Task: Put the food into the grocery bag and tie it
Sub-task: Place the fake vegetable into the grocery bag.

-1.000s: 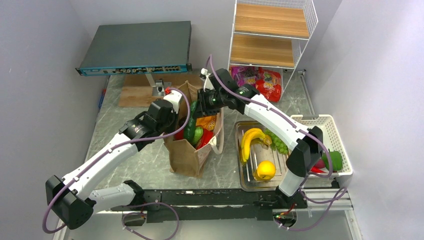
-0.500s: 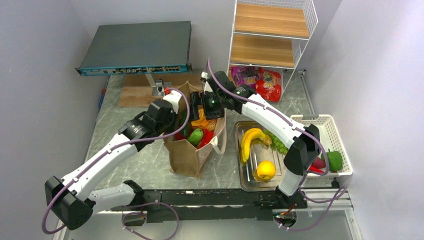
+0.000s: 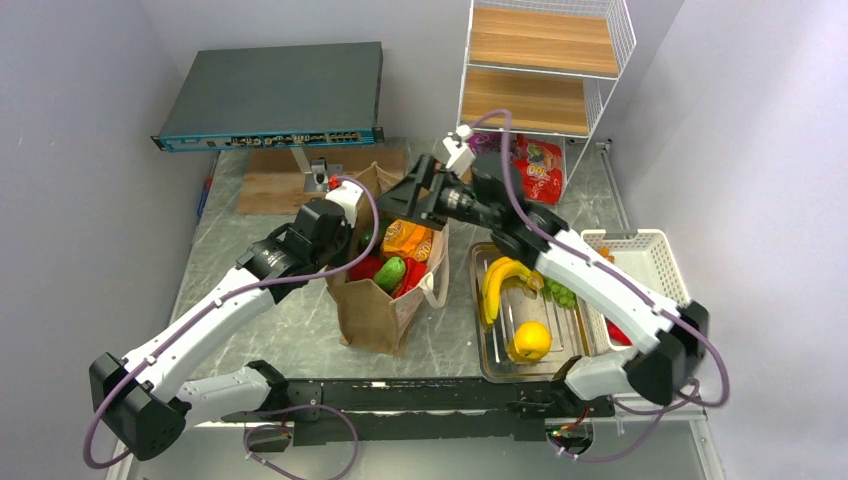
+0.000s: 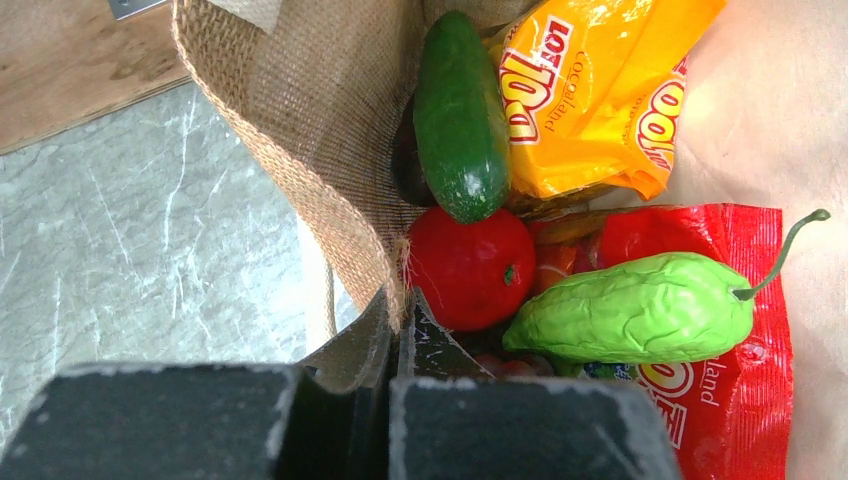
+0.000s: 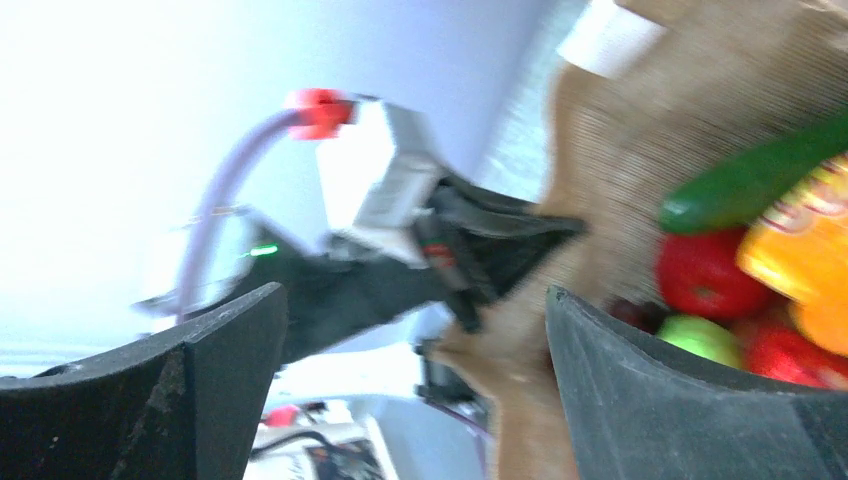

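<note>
Two hands at the grocery bag: we are seeing left hand clamping its rim, right hand hanging wide open above the mouth, cucumber and orange snack packet lying inside, bag standing on table.

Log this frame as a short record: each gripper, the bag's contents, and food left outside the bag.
left gripper: shut on grocery bag rim
right gripper: open, empty, above the bag's far side
in bag: cucumber, orange snack packet, red apple, bumpy green vegetable, red snack packet
outside bag: banana, yellow fruit, green grapes, in metal tray
bag: upright, mouth open, not tied
</note>
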### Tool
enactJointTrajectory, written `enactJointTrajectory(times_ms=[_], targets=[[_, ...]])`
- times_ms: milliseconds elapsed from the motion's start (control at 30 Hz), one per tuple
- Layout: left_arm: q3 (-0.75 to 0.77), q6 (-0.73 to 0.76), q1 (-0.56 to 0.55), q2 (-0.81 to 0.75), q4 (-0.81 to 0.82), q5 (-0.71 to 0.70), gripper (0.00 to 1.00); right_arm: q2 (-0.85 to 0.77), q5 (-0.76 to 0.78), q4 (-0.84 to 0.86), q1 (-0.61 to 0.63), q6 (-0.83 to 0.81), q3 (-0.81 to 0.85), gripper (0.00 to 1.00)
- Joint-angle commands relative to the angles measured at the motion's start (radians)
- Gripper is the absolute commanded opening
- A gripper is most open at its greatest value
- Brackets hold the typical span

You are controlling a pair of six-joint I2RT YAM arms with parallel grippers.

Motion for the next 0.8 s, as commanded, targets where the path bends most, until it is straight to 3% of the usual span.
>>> enactJointTrajectory(times_ms=[0,367,767], targets=[[0.028,0.012,-0.007,-0.011,0.005,-0.018,0.00,-0.132,0.025,0.667,0.012,0.265,-0.194,1.00],[0.029,0.013,-0.006,-0.005,0.004,-0.025,0.00,-0.104,0.083,0.824,0.015,0.481,-0.214,1.00],[0.029,0.015,-0.005,-0.002,0.004,-0.024,0.00,-0.092,0.055,0.960,0.024,0.508,-0.189,1.00]])
